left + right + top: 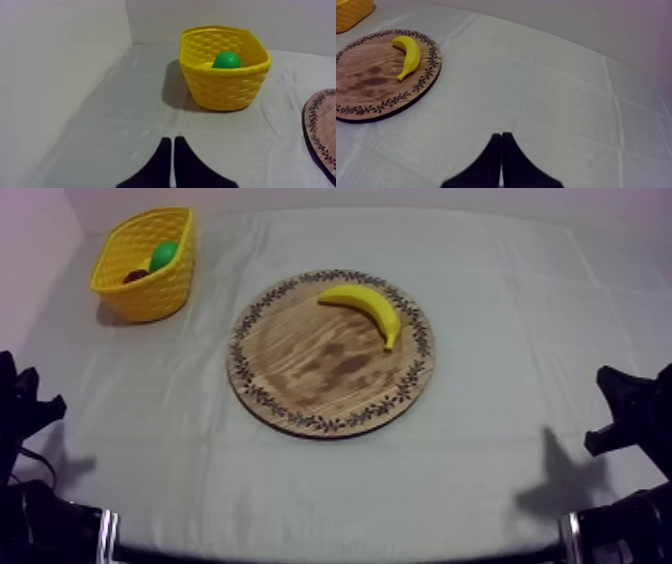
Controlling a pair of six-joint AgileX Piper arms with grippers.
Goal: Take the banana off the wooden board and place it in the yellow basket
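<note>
A: Quick rundown pls, biggest first.
B: Table under a creased grey-white cloth (500,338) spans most of the top view. Approx at its centre is a round wooden board with a patterned leaf rim (320,383), flat on the cloth.
A: Basket?
B: Yellow woven-look plastic basket (150,293), at the far left corner of the table, upright, well apart from the board. Left wrist cam faces it.
A: Arms?
B: Both sit low at their own sides, nr the front edge. Left gripper (172,141): two black fingers pressed together in a narrow wedge, nothing btwn them. It's over bare cloth, pointing at the basket but well short of it. Right gripper (501,135): same, fingers together and holding nothing, over bare cloth, well apart from the board.
A: And the task item?
B: Curved yellow toy banana (368,306) lies on the board, on its far right part as the top cam sees it, just inside the rim. One tip reaches the patterned band. Both grippers are well apart from it.
A: Anything in the basket?
B: Yes. A green rounded toy fruit (163,255), can't tell which kind. Just beside it is a small red fruit (135,276), mostly hidden by the basket wall.
</note>
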